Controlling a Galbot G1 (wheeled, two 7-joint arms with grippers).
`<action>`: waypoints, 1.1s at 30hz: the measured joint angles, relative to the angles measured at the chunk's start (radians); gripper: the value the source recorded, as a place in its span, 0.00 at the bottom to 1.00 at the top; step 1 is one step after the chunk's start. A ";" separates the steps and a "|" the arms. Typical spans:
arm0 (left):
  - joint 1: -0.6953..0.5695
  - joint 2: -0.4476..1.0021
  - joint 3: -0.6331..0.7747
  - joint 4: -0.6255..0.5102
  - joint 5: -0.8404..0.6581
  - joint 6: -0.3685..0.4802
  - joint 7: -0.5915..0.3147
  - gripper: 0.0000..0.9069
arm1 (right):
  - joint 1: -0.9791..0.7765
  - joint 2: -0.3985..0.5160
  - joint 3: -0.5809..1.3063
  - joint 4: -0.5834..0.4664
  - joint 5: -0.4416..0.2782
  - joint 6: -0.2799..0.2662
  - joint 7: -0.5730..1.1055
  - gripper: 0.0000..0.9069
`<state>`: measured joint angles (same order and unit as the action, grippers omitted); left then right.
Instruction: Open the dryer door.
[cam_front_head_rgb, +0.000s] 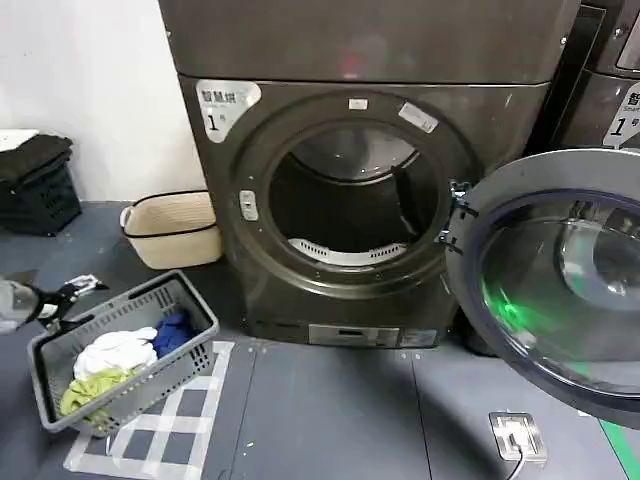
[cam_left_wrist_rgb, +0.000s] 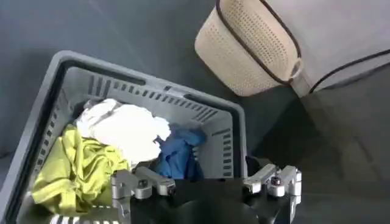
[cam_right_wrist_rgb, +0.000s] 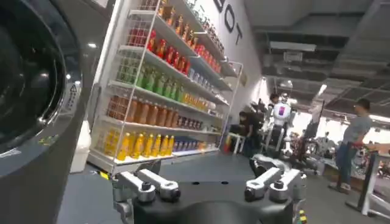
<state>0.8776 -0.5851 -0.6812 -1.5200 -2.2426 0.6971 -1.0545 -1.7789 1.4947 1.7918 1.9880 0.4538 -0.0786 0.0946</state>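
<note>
The big round chrome-ringed dryer door already hangs wide open, so opening looks finished; left gripper over the grey plastic laundry basket and right gripper both spread, empty.

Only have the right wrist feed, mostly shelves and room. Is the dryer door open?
Observer: Yes. In the head view the dryer door stands swung out to the robot's right, with its inner side facing the camera.
Operator: Drum reachable?
Observer: The drum opening is fully exposed, with nothing in front of it. I see no laundry inside.
Operator: The right gripper is open and empty on my side. Left arm?
Observer: The left gripper is open, low on the robot's left, above a grey basket that holds white, blue and yellow-green clothes.
</note>
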 joint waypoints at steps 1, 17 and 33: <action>0.003 -0.002 -0.002 0.000 0.000 0.000 0.001 1.00 | 0.000 0.000 0.000 0.000 0.000 0.001 0.000 1.00; 0.063 -0.026 -0.056 0.006 -0.010 0.000 0.004 1.00 | 0.002 -0.004 0.001 -0.010 -0.001 0.009 -0.002 1.00; 0.082 -0.040 -0.074 0.012 0.001 -0.002 0.007 1.00 | 0.005 -0.007 -0.005 -0.011 -0.001 0.010 -0.008 1.00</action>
<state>0.9594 -0.6250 -0.7547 -1.5080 -2.2418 0.6948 -1.0478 -1.7739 1.4875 1.7870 1.9766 0.4525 -0.0681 0.0863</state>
